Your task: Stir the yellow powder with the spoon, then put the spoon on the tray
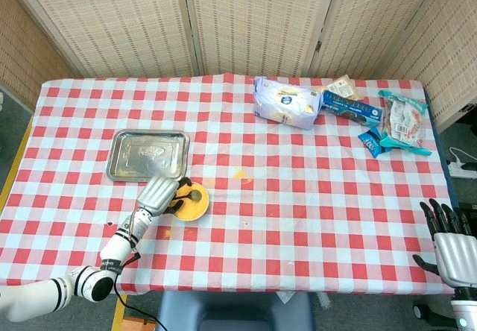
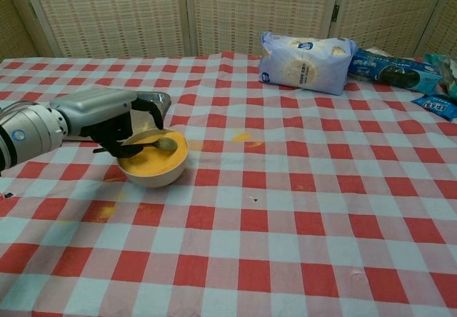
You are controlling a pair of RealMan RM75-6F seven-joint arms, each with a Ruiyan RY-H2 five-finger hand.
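Observation:
A white bowl (image 2: 153, 171) of yellow powder (image 1: 195, 206) stands left of the table's middle, just in front of the metal tray (image 1: 147, 154). My left hand (image 1: 159, 195) (image 2: 107, 123) grips the handle of a spoon (image 2: 151, 146). The spoon's head (image 1: 195, 194) lies over the powder in the bowl. The tray (image 2: 153, 104) is partly hidden behind the hand in the chest view. My right hand (image 1: 453, 247) hangs at the front right table edge with its fingers spread and nothing in it.
A white-blue bag (image 1: 286, 101) (image 2: 305, 62), a blue packet (image 1: 350, 108) (image 2: 394, 69) and snack packs (image 1: 402, 124) lie at the back right. Small yellow powder spills (image 1: 238, 173) (image 2: 106, 210) mark the checked cloth near the bowl.

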